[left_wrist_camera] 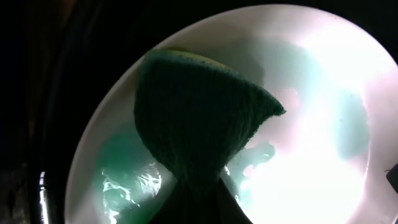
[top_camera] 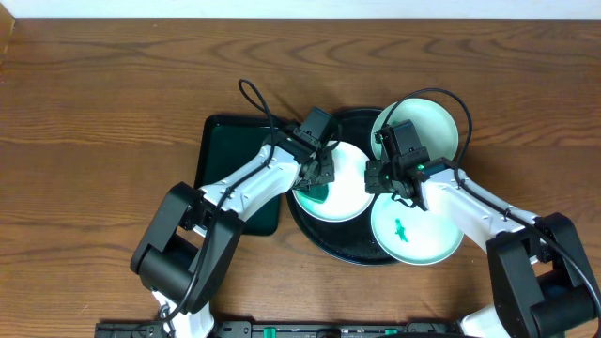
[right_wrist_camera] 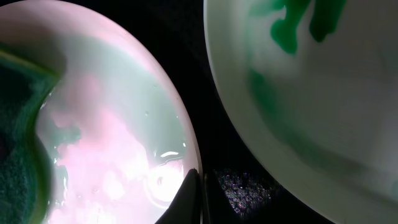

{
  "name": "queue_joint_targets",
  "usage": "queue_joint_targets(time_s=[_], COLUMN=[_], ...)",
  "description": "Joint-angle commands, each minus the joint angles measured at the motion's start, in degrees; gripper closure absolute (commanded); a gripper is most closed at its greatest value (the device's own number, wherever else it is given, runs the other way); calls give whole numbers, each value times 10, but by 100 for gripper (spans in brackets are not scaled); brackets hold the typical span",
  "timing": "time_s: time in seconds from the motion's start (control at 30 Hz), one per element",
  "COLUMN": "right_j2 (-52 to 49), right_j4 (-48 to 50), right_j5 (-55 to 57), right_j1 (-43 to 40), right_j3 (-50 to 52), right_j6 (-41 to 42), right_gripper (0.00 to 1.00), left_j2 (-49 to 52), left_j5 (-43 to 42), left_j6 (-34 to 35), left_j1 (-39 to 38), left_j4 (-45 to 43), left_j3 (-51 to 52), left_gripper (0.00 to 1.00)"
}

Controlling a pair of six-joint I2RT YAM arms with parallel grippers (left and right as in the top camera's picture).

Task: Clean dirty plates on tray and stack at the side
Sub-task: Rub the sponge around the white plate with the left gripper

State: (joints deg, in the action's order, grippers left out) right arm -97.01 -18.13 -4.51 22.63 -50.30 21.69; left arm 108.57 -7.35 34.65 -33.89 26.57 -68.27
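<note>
Clamps a dark green textured sponge (left_wrist_camera: 199, 118) between the fingers of the left gripper (top_camera: 317, 183). Presses that sponge onto the wet inner face of a small round pale mint plate (top_camera: 347, 188), on the plate's side toward the left edge of the tabletop. Leaves pale green streaks and a water film visible around the sponge in the left wrist view. Seats this plate on the large round glossy black tray (top_camera: 331, 240) at mid-table, directly beneath the left gripper.

Pinches the same plate's rim, on the side toward the right edge, with the right gripper (top_camera: 387, 180); shows fingertips (right_wrist_camera: 185, 196) drawn together on that rim.

Places a small round white plate (top_camera: 423, 239), marked with a green smear at its centre, just beside the right gripper toward the near edge, overlapping the black tray's rim. Places a pale mint round plate (top_camera: 432, 127) toward the far edge, behind the right gripper.

Sets a dark green rectangular tray (top_camera: 230, 155) against the black tray's side toward the left edge, under the left arm.
</note>
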Motion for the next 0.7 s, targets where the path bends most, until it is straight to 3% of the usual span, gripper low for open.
queue_joint_targets(time_s=[0.0, 0.17, 0.37, 0.67], right_j2=[3, 3, 3, 3], right_j4=[4, 4, 4, 4], right_j5=[-5, -5, -5, -5], right_j1=[7, 7, 7, 7], right_j3=[-10, -10, -10, -10], right_j6=[-7, -7, -7, -7], right_gripper=[99, 99, 99, 99], left_j2=[30, 30, 27, -57], left_j5=[-30, -63, -174, -157], left_j6=[-3, -3, -3, -19], left_j1=[-19, -44, -47, -14], left_j4=[6, -12, -66, -55], left_j3=[-2, -2, -4, -9], left_gripper=[93, 92, 93, 93])
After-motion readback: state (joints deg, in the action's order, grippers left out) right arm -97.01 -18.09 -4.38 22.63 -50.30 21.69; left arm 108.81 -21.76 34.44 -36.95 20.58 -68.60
